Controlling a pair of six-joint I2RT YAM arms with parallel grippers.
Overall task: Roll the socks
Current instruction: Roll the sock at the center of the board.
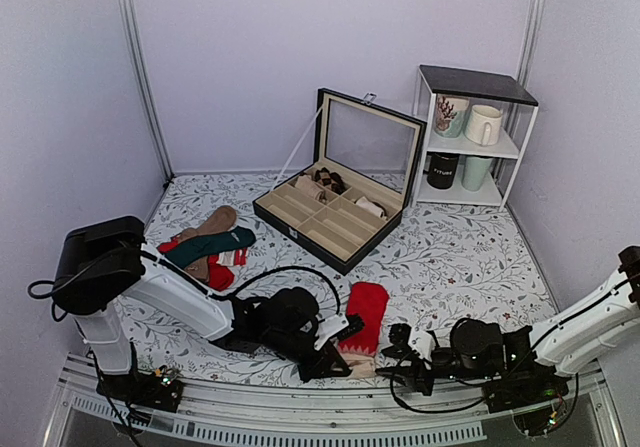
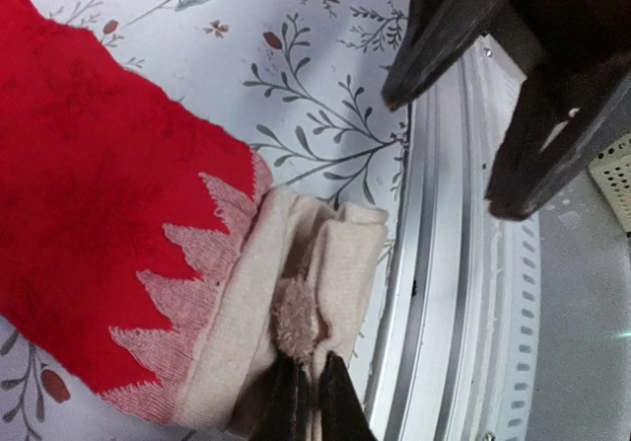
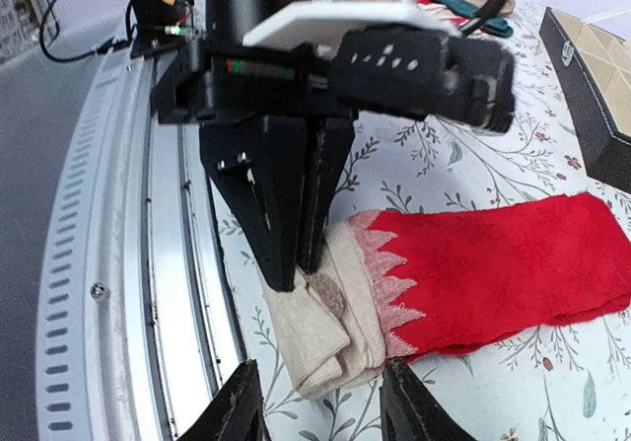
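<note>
The red fuzzy socks (image 1: 366, 310) lie flat on the floral cloth near the front edge, beige cuff (image 1: 357, 353) toward me. In the left wrist view the red part (image 2: 89, 204) fills the left and the cuff (image 2: 296, 263) is folded over. My left gripper (image 2: 306, 402) is shut on the cuff's folded edge; it also shows in the right wrist view (image 3: 296, 254), pressing down on the cuff (image 3: 330, 323). My right gripper (image 3: 323, 406) is open and empty, its jaws just beside the cuff end, close to the left gripper.
A pile of green, brown and striped socks (image 1: 210, 242) lies at the left. An open black compartment box (image 1: 335, 212) stands behind the socks. A white shelf with mugs (image 1: 475, 137) is at the back right. A metal rail (image 2: 444, 313) borders the table right beside the cuff.
</note>
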